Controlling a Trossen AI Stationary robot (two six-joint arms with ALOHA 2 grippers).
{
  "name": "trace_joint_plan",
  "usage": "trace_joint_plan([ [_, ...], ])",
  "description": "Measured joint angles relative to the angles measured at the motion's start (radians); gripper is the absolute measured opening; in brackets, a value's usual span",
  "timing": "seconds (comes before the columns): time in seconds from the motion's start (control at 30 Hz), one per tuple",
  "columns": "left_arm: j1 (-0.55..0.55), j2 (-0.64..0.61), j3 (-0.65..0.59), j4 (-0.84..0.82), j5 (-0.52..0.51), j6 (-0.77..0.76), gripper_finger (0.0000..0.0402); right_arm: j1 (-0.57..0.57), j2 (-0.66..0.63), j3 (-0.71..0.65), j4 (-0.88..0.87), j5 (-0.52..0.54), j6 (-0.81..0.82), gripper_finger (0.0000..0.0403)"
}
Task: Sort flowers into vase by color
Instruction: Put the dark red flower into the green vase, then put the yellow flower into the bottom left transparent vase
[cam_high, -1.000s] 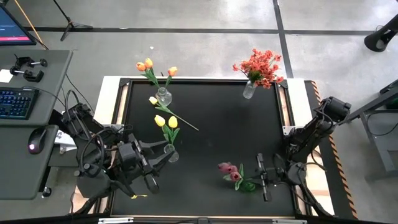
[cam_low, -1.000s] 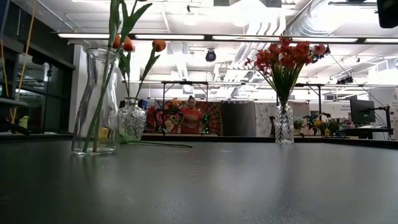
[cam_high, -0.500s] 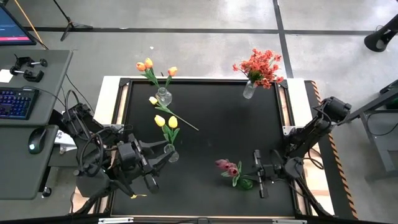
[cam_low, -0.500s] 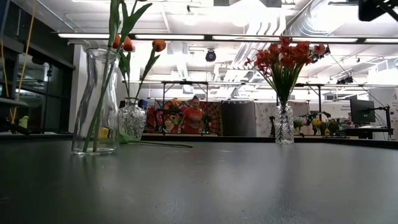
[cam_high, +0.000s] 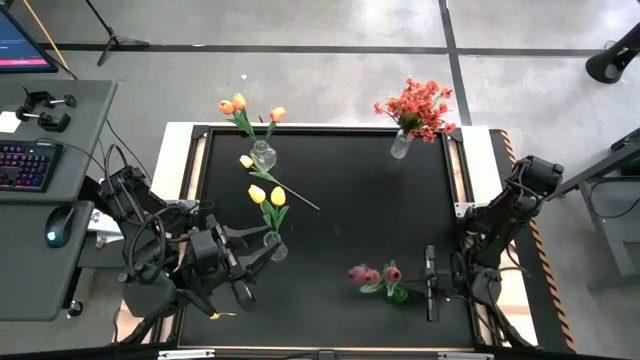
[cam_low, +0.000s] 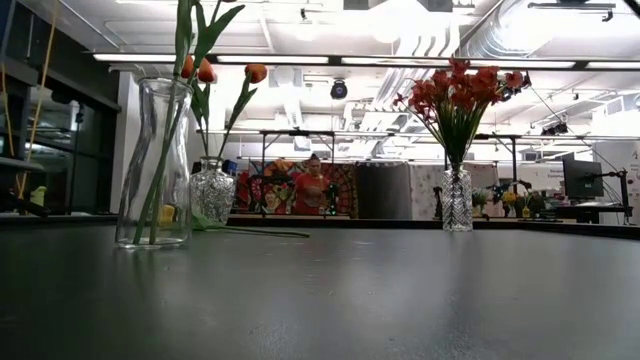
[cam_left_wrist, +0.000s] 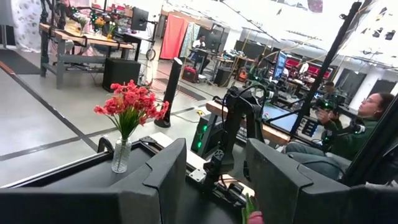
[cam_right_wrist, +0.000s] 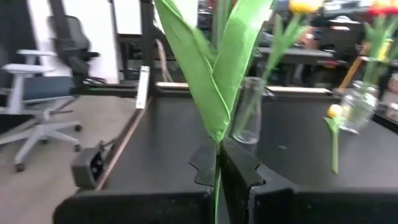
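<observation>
One of the pink tulips (cam_high: 372, 274), on a green stem with leaves, is held in my right gripper (cam_high: 428, 285) at the table's near right; the gripper is shut on it. In the right wrist view its leaves (cam_right_wrist: 214, 68) rise from the shut fingers. My left gripper (cam_high: 255, 250) waits open and raised at the near left, beside a tall glass vase (cam_high: 275, 248) that holds yellow tulips (cam_high: 268, 195). A faceted vase (cam_high: 262, 155) at the far left holds orange tulips (cam_high: 232, 103). A vase (cam_high: 401, 145) at the far right holds a red-orange spray (cam_high: 420, 105). One yellow tulip (cam_high: 246, 161) lies on the table. My right gripper pinches the pink tulip's green stem (cam_right_wrist: 216, 163) between its two fingers, just below where the leaves begin. The fingers come level from the table's right side. The leaves rise straight up from the fingers.
The loose yellow tulip's stem (cam_high: 295, 195) runs slanting across the black table (cam_high: 350, 200) between the two left vases. In the low view the tall vase (cam_low: 155, 165) stands nearest, the faceted one (cam_low: 212, 195) behind it. A desk with a keyboard (cam_high: 25, 165) stands left of the table.
My right gripper, with the pink tulip, has swung a little toward the table's left and then back toward its right edge, turning somewhat as it went. The tulip heads now stand farther apart than before.
</observation>
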Motion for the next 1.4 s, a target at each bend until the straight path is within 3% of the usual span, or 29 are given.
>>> trace_joint_plan([
  [0.13,0.0,0.0,0.0,0.0,0.0,0.009,0.0154,0.016,0.0,0.0,-0.073,0.058,0.099,0.0],
  [0.33,0.0,0.0,0.0,0.0,0.0,0.01,0.0154,0.017,0.0,0.0,-0.166,0.061,0.269,0.0],
  [0.53,0.0,0.0,0.0,0.0,0.0,0.01,0.0154,0.017,-0.007,0.0,-0.175,0.061,0.273,0.0005],
  [0.67,0.0,0.0,0.0,0.0,0.0,0.01,0.0154,0.028,-0.038,0.0,-0.174,0.072,0.253,0.0048],
  [0.9,0.0,0.0,0.0,0.0,0.0,0.024,0.0154,0.083,-0.12,0.001,-0.175,0.131,0.165,0.018],
  [1.03,0.0,0.0,0.0,0.0,0.0,0.054,0.0154,0.116,-0.171,0.001,-0.193,0.131,0.142,0.0234],
  [1.4,0.01,-0.017,0.0,0.007,0.015,-0.028,0.0154,0.158,-0.391,0.001,-0.213,0.186,0.136,0.0252],
])
